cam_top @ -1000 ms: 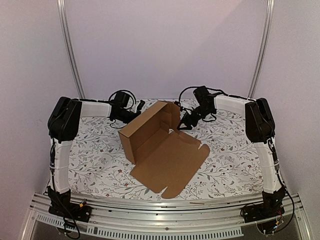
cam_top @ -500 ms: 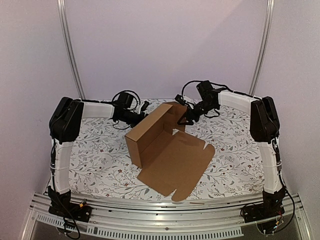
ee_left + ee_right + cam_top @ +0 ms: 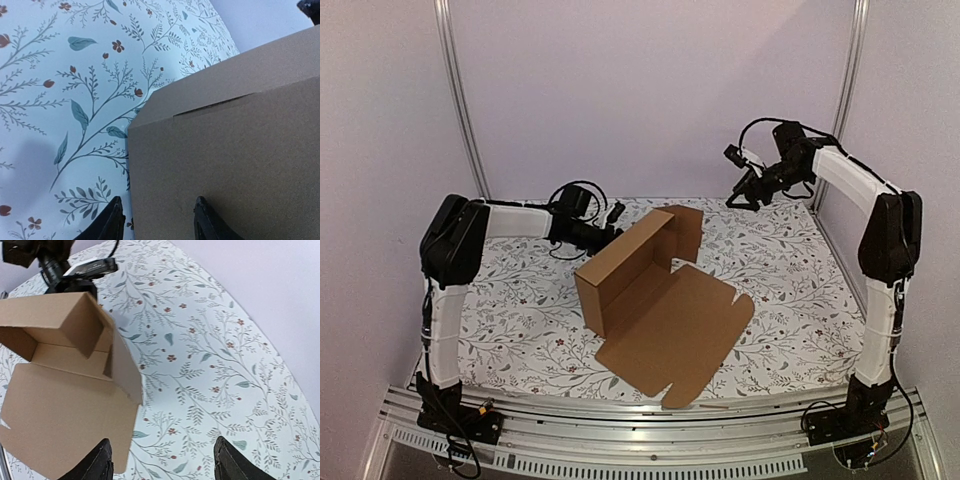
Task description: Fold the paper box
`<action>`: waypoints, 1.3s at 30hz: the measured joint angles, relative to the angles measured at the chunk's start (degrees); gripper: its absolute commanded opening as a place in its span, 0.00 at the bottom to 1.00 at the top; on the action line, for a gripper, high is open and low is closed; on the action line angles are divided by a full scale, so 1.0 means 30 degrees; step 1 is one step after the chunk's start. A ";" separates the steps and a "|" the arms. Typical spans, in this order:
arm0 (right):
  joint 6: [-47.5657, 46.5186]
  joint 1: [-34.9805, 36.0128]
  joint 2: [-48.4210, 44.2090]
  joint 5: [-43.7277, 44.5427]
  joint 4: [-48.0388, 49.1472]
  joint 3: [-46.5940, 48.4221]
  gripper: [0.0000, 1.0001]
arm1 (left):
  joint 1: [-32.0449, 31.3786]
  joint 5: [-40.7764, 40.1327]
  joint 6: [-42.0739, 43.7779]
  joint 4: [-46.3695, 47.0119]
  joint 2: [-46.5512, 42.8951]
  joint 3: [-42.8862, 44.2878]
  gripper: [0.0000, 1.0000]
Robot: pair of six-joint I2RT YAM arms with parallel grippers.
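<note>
While the paper box (image 3: 655, 300) lies in the middle of the table with its back wall and both side flaps standing and a top strip folded over, I judge that the fold is only half done. The big lid panel rests flat on the cloth (image 3: 790, 290), toward the arm bases. My left gripper (image 3: 613, 215) is low behind the back wall, and its jaws are partly apart with nothing clamped between them. One finger (image 3: 112, 222) is over the cloth and the other over the cardboard face, but I cannot tell if they touch it. My right gripper (image 3: 738, 195) hangs high at the far right, well apart from the box, with its jaws wide and empty. The danger I see is this: if the left arm pushes the wall now, nothing supports the other side. The whole box may then slide on the cloth, or a side flap may spring open. The cloth is white with printed leaves and small red flowers. Pale plain walls and two metal rails (image 3: 460, 100) close the space behind.
</note>
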 measured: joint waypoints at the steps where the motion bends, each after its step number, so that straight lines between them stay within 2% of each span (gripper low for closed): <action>1: 0.0160 -0.0291 0.0284 0.0408 0.0248 0.0634 0.66 | -0.0073 0.0066 0.0000 0.0087 0.0000 0.0000 0.48; 7: 0.1858 -0.0270 0.4626 0.2441 0.2404 0.5260 0.66 | -0.0627 0.0284 0.0000 0.0248 0.0007 0.0000 0.47; 9: 0.1960 0.0036 0.5829 0.2725 0.2820 0.5508 0.67 | -0.0663 0.0270 -0.0007 0.0291 0.0007 -0.0022 0.47; 13: 0.0758 0.1202 0.6309 0.2783 0.2783 0.2769 0.69 | -0.0663 0.0117 -0.0073 0.0299 0.0000 -0.0182 0.46; 19: -0.0911 0.2892 0.5085 0.2018 0.2397 -0.1311 0.71 | -0.0714 -0.0488 -0.0517 0.0474 0.0007 -0.0510 0.45; 28: -0.0262 0.2885 0.1443 0.0160 0.3373 -0.2958 0.73 | -0.1479 -0.1421 -0.1377 0.1362 -0.0882 -0.3162 0.44; 39: 0.1938 0.3832 0.1122 0.0058 0.6207 -0.4728 0.74 | -0.2047 -0.1858 -0.1661 0.1865 -0.1603 -0.3534 0.44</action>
